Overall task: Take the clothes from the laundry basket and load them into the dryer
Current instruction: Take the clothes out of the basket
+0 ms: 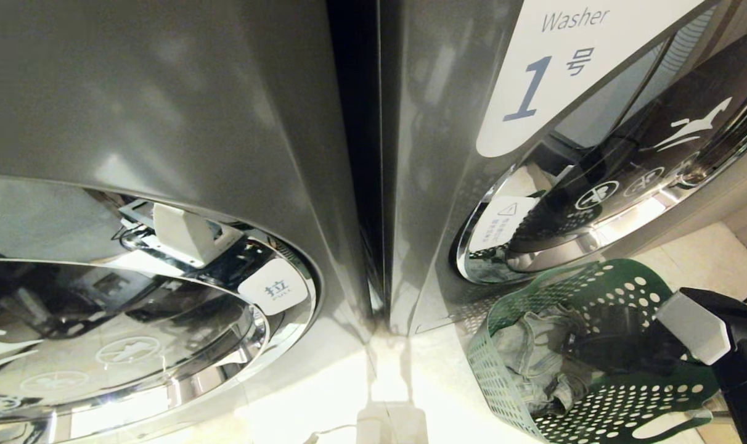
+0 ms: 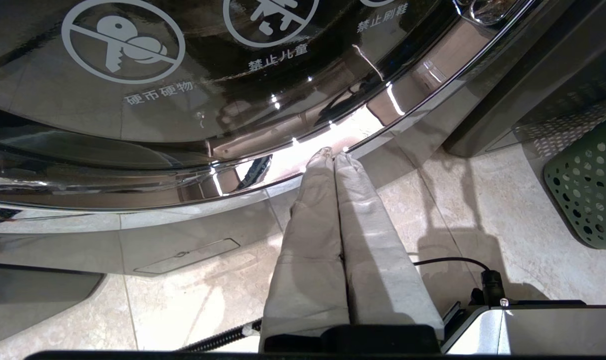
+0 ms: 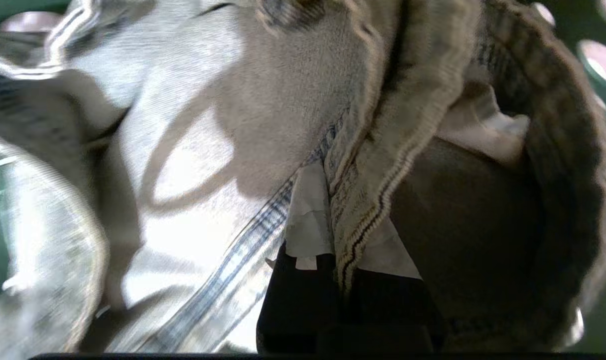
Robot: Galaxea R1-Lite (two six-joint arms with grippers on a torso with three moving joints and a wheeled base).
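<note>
Denim garment (image 1: 543, 364): pale, washed grey-blue, lying crumpled inside the green perforated laundry basket (image 1: 490, 376). The basket stands on the light tiled floor (image 2: 483, 200) at the foot of the right-hand machine, the one bearing a white "Washer 1" label (image 1: 571, 68). In the head view the garment's long axis runs roughly from the basket's far rim toward its near rim, along the left half of the basket; which end is which cannot be told from the bunched folds.

Right gripper (image 3: 333, 210): reaches into the basket from the robot's right. In the right wrist view its fingers (image 3: 308, 220) are clamped together on a thick stitched seam of the denim, with a fold of cloth pinched between them. Cloth fills most of that view; the green basket wall shows only at the edges.

Left gripper (image 2: 334, 156): hangs low over the floor in front of the left-hand machine's round glass door (image 2: 183, 100), its two pale fingers pressed flat against each other and holding nothing. The basket's corner is visible well off to its side.
</note>
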